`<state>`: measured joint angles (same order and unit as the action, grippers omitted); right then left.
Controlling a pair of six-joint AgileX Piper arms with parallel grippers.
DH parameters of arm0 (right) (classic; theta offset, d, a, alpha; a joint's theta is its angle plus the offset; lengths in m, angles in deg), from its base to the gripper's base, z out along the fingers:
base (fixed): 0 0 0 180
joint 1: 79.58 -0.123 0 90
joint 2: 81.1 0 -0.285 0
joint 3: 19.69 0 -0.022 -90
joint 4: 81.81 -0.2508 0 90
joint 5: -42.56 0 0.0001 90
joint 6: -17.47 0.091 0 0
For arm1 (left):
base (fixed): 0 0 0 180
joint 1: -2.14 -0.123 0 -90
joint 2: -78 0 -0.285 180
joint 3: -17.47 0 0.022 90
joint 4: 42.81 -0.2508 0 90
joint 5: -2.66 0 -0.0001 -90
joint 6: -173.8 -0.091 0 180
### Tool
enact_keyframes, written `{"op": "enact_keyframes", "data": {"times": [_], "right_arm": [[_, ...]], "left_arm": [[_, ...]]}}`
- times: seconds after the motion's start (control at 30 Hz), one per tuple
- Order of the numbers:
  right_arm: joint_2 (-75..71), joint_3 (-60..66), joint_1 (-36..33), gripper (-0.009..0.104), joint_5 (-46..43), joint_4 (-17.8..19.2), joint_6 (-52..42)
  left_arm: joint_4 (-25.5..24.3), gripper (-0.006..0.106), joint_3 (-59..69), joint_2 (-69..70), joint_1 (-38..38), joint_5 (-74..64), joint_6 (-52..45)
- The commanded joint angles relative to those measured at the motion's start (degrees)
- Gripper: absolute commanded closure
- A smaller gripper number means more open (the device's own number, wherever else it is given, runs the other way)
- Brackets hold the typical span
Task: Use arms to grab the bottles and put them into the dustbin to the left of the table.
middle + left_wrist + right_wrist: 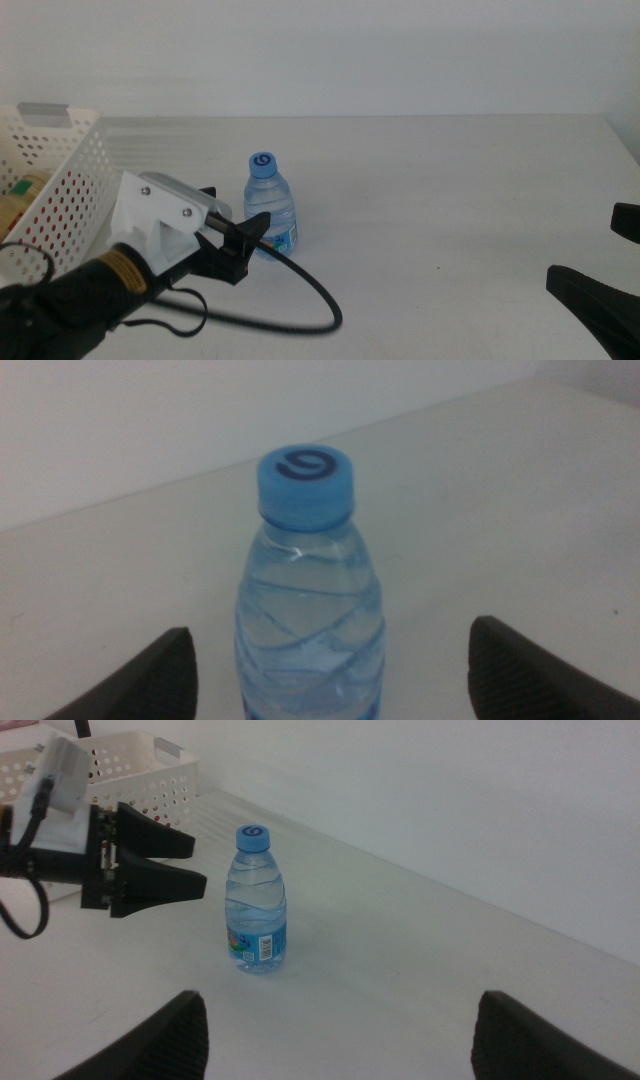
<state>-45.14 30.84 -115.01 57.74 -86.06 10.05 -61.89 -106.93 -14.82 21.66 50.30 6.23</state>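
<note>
At the far left of your middle view sits the dustbin (pixel 60 170), a white perforated basket whose rim runs off the picture's edge; through its holes you can make out something yellowish and something red inside, too hidden to name. It also shows in the right wrist view, behind the left arm.

Next comes your left arm (pixel 70 295), entering from the lower left with its white blocky housing (pixel 160 215) and a black cable (pixel 300 290) looping across the surface (pixel 450 180). Your left gripper (pixel 245 235) points at the water bottle (pixel 270 210), just beside it. In the left wrist view its fingers (pixel 150 680) stand wide apart, one on each side of the bottle, and neither touches it there. From the right wrist camera the dark fingers reach toward the bottle from the basket side with a small gap remaining.

The water bottle stands upright on the surface, blue cap on top, clear body with a blue label low down, a little right of the dustbin and left of centre.

At the far right, your right gripper (pixel 610 270) waits low near the picture's edge, well apart from the bottle. Its fingers (pixel 150 1040) are spread wide with nothing between them.
</note>
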Motion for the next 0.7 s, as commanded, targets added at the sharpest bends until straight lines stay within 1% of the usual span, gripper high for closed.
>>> {"op": "enact_keyframes", "data": {"times": [0.0,0.1,0.17,0.67], "right_arm": [[0.5,-1.3,0.2,0.025,-4.1,0.3,-0.5],[0.5,-1.3,0.2,0.025,-4.1,0.3,-0.5],[0.5,-1.3,0.2,0.025,-4.1,0.3,-0.5],[0.5,-1.3,0.2,0.025,-4.1,0.3,-0.5]], "left_arm": [[-4.4,0.013,-2.7,-0.6,-2.0,7.3,5.0],[-8.8,0.013,-5.0,-2.9,-3.3,8.1,8.3],[-10.0,0.013,-6.5,-4.0,-3.4,8.2,8.5],[-10.1,0.013,-15.0,-13.0,-3.4,9.6,9.2]]}}
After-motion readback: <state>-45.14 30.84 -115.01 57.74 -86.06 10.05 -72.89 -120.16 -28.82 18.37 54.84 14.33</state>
